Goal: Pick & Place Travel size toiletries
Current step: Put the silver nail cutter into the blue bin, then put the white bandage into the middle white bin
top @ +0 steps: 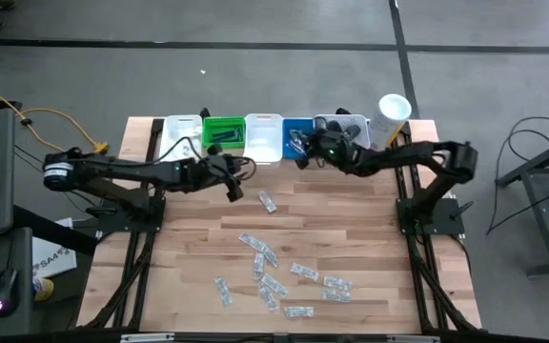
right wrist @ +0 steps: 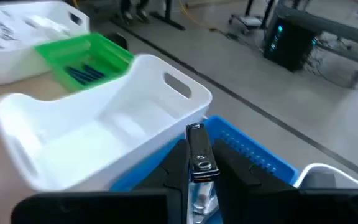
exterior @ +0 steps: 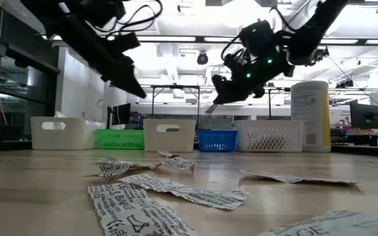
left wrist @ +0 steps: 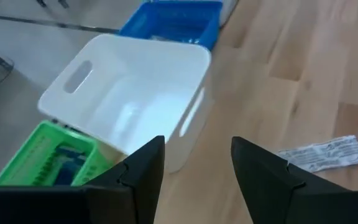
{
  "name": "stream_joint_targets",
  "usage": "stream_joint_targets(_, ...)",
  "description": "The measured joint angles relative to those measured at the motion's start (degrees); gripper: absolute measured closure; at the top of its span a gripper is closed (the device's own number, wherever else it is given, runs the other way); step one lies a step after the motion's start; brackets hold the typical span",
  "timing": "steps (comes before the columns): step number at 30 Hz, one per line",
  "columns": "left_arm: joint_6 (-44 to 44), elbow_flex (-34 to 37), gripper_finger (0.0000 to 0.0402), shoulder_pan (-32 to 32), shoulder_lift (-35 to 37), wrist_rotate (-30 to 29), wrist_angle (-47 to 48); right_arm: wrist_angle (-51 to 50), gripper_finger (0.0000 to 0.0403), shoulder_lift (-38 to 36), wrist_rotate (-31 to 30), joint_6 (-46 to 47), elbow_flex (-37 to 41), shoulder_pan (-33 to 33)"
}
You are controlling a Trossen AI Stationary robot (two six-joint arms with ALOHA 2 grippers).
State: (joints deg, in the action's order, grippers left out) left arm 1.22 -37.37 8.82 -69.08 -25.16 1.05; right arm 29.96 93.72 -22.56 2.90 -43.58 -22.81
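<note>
Several clear and white sachets (top: 276, 276) lie flat on the wooden table's near half, and one sachet (top: 268, 202) lies alone nearer the bins. My right gripper (right wrist: 199, 173) hangs over the blue bin (right wrist: 263, 158) and is shut on a small silvery toiletry (right wrist: 197, 146). My left gripper (left wrist: 197, 165) stands open with nothing in it, in the air near the middle white bin (left wrist: 135, 99). The lone sachet (left wrist: 325, 152) also shows on the table beyond that gripper. In the low view both grippers, left (exterior: 133, 88) and right (exterior: 215, 98), are well above the table. My right gripper pinches the small silvery toiletry between its two fingers (right wrist: 173, 171). The item's far end (right wrist: 196, 132) sticks out past the fingertips. The fingers slant downward toward the bins, and the item lies along them. It is lifted clear, above the blue bin.
A row of bins lines the far edge: a white bin (top: 177, 133) with sachets, a green bin (top: 223, 131) with blue razors, a white bin (top: 263, 136), the blue bin (top: 298, 131) and a white mesh bin (top: 343, 124). A tall white canister (top: 392, 114) stands at the right end.
</note>
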Motion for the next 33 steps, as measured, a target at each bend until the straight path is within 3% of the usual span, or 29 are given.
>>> stream_joint_targets(4,0.9,1.9,0.0218,2.1,2.6,0.1,-0.1,-6.1,0.0343,3.9,0.2,1.6,-5.1,-2.2)
stream_joint_targets(7,0.5,2.2,0.0218,3.4,2.7,1.0,-0.4,-11.5,0.0304,5.3,0.3,2.0,-7.3,-3.1)
stream_joint_targets(12,0.2,2.4,0.0218,4.3,2.9,3.7,0.4,-12.2,0.0244,5.0,0.2,2.1,-7.6,-3.2)
stream_joint_targets(21,-1.2,2.4,0.0218,4.3,2.9,3.8,3.9,-17.5,0.0181,-1.5,2.1,2.0,-7.6,-2.7)
stream_joint_targets(24,-1.7,2.4,0.0218,4.3,2.9,4.0,3.8,-21.6,0.0181,-5.2,6.0,1.3,-7.5,-2.7)
stream_joint_targets(30,-2.0,2.4,0.0218,4.3,2.9,7.7,3.3,-32.9,0.0190,-11.1,21.5,-3.4,-7.5,-2.0)
stream_joint_targets(33,-3.1,2.3,0.0218,4.3,2.0,8.3,2.7,-36.2,0.0195,-12.8,23.1,-3.6,-7.5,-1.2)
